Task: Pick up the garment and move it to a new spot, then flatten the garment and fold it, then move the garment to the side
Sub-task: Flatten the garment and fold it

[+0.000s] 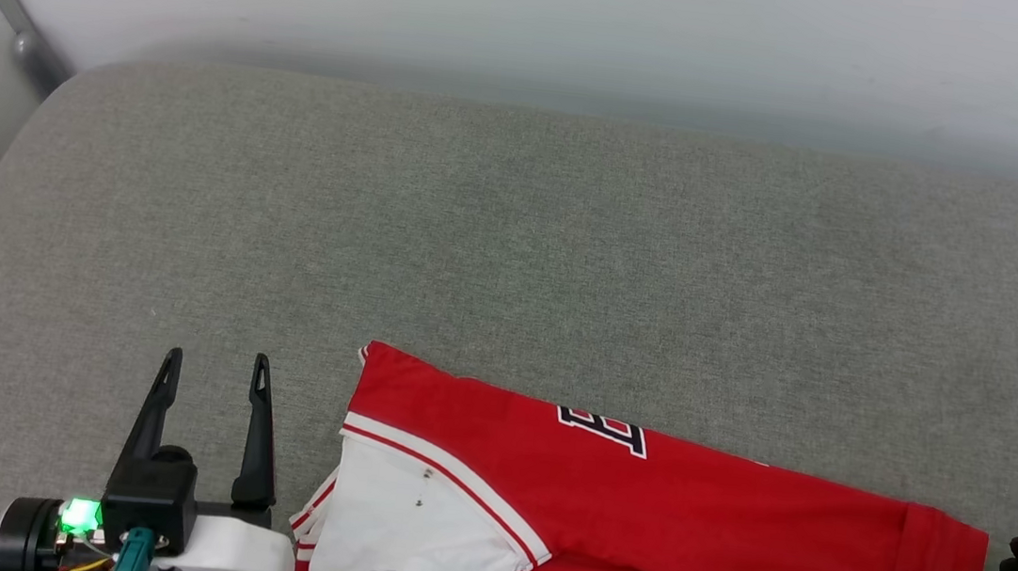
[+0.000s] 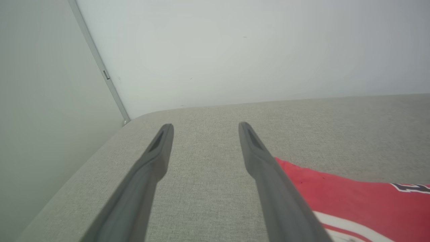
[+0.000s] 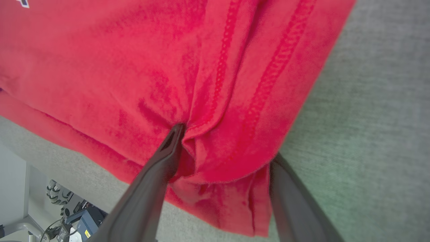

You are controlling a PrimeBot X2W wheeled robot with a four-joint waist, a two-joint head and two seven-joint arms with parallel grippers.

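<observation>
Farthest left of the left tool [image 1: 216, 359], a grey metal strip [image 1: 13, 33] is running up the corner where two pale walls are meeting, just beyond the rounded corner of the grey fabric-covered counter [image 1: 515, 229]. The left tool is hovering low over the counter's near left part with its two dark fingers spread apart and gripping nothing; in the left wrist view [image 2: 205, 127] bare grey fabric is showing between them and ahead of them as far as the wall. A green light [image 1: 76, 514] is glowing on the wrist behind this tool. Just to the tool's right the garment [image 1: 683, 521] is lying along the counter's near edge as a long folded red band, its far left corner sitting beside the tool's right finger [image 2: 268, 174] in the left wrist view. A white sleeve [image 1: 408, 530] with red-and-white trim is lying on top of the band at that end, and part of the black-and-white lettering [image 1: 603, 430] is peeking out along the far fold. At the garment's right end the right tool [image 3: 228, 144] is straddling the hem: one finger [image 3: 158, 174] is pressing on top of the cloth, puckering it at the tip, while the other finger [image 3: 295, 201] is running under the hem corner with its tip hidden, so the fingers are standing wide apart with cloth between them rather than pinched. Below this tool, past the counter's edge, a small blue box [image 3: 85, 218] and cables are sitting on the floor.
</observation>
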